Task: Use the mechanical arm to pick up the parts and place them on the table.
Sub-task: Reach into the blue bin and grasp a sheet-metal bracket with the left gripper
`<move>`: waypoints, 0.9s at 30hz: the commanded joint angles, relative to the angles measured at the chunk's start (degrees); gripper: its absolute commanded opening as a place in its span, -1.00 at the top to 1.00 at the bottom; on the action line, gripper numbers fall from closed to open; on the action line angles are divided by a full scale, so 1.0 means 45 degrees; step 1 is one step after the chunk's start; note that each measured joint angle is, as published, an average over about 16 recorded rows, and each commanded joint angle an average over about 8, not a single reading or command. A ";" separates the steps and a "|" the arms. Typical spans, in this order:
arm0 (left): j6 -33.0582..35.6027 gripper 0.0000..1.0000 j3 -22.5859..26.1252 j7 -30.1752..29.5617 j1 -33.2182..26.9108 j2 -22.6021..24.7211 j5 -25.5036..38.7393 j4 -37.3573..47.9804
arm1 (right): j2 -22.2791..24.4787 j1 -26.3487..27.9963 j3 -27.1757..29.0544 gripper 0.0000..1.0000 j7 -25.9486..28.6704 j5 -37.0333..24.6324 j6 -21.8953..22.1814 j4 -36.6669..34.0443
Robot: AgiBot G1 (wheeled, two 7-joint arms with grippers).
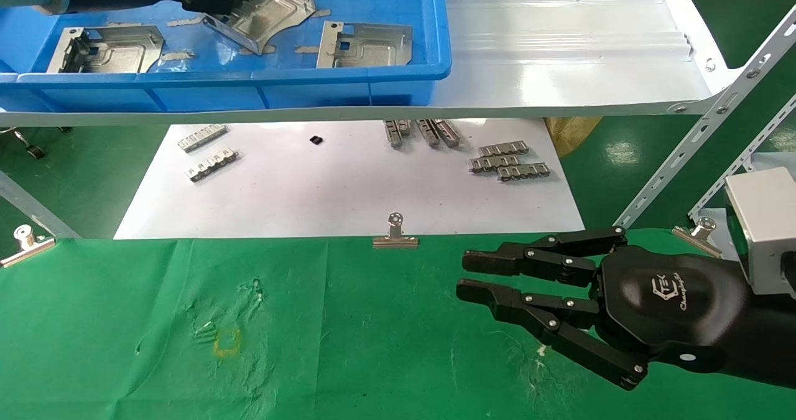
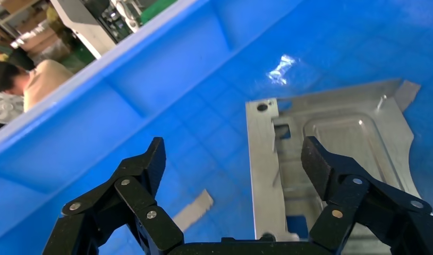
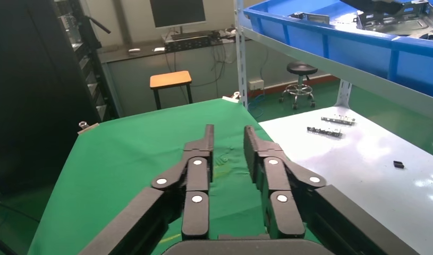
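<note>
Three silver parts lie in the blue bin (image 1: 249,74) on the shelf: one at the left (image 1: 112,50), one in the middle (image 1: 273,9), one at the right (image 1: 367,45). My left gripper (image 1: 217,0) is inside the bin at the middle part. In the left wrist view this gripper (image 2: 236,159) is wide open, and the holed flange edge of that part (image 2: 341,127) lies between its fingers. My right gripper (image 1: 467,275) hovers low over the green table (image 1: 373,345) at the right, fingers slightly apart and empty; it also shows in the right wrist view (image 3: 229,135).
The glossy white shelf (image 1: 559,53) carries the bin. Below it a white paper sheet (image 1: 348,190) holds grey toothed strips (image 1: 510,162). Binder clips (image 1: 395,236) pin the cloth's far edge. A yellow square outline (image 1: 227,342) marks the cloth. A slanted shelf strut (image 1: 696,140) stands at the right.
</note>
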 commanded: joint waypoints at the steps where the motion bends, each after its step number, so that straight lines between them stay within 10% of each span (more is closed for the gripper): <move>1: 0.0039 1.00 0.0061 0.0069 -0.0075 0.0020 0.0090 0.0225 | 0.0000 0.0000 0.0000 -1.00 0.0000 0.0000 0.0000 0.0000; 27: 0.0526 1.00 -0.0019 -0.0095 -0.0016 -0.0022 -0.0029 0.0672 | 0.0000 0.0000 0.0000 -1.00 0.0000 0.0000 0.0000 0.0000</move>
